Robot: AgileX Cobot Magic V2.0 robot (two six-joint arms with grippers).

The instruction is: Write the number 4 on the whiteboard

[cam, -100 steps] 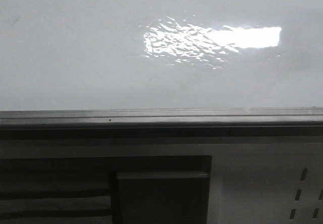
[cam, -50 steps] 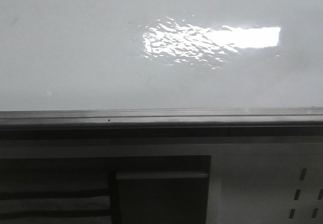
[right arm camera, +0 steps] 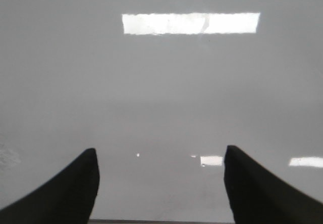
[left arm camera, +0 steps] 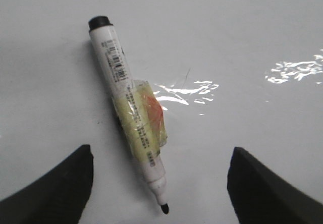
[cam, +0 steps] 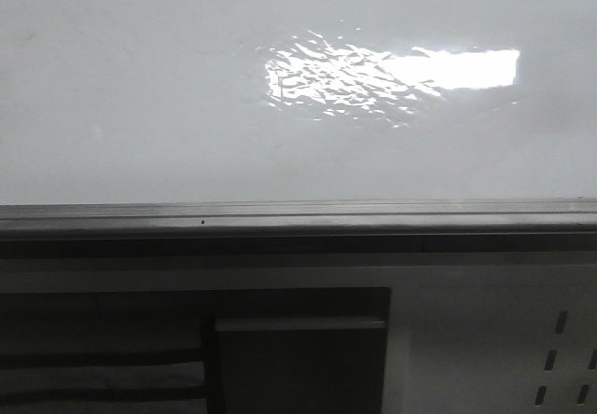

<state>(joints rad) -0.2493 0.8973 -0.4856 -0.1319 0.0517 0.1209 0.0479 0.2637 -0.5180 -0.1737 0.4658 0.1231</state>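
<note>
The whiteboard (cam: 140, 106) fills the upper front view, glossy white with a rippled glare patch and a grey frame edge (cam: 298, 216). No drawn 4 shows on it in any view. In the left wrist view a white marker (left arm camera: 126, 103) with yellow tape round its barrel lies flat on the board (left arm camera: 252, 37), uncapped black tip toward the fingers. My left gripper (left arm camera: 160, 183) is open above it, the tip between the two black fingers, not touching. My right gripper (right arm camera: 160, 183) is open and empty over bare board (right arm camera: 161, 98). Neither gripper shows in the front view.
Below the board's frame in the front view stand a dark recess with a box-like shape (cam: 298, 358) and a white perforated panel (cam: 560, 358) at the right. A thin faint scratch mark (left arm camera: 186, 75) lies on the board near the marker.
</note>
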